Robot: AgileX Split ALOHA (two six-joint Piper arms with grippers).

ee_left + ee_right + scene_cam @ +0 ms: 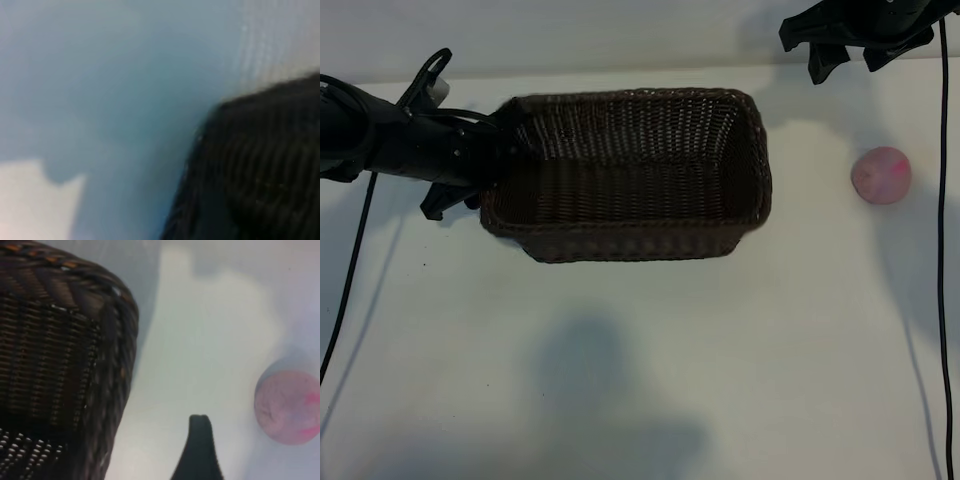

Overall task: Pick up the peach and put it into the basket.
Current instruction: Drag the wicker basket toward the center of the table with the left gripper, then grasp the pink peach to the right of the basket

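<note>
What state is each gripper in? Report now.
Left gripper, at the basket's left end: cannot be told.
Right gripper: open, holding nothing.

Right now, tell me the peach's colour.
Pale pink with brighter magenta-red blotches; the peach shows best in the right wrist view.

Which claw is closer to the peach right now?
Right. The right claw hangs just above the peach; the left claw is across the basket, at its far end.
</note>
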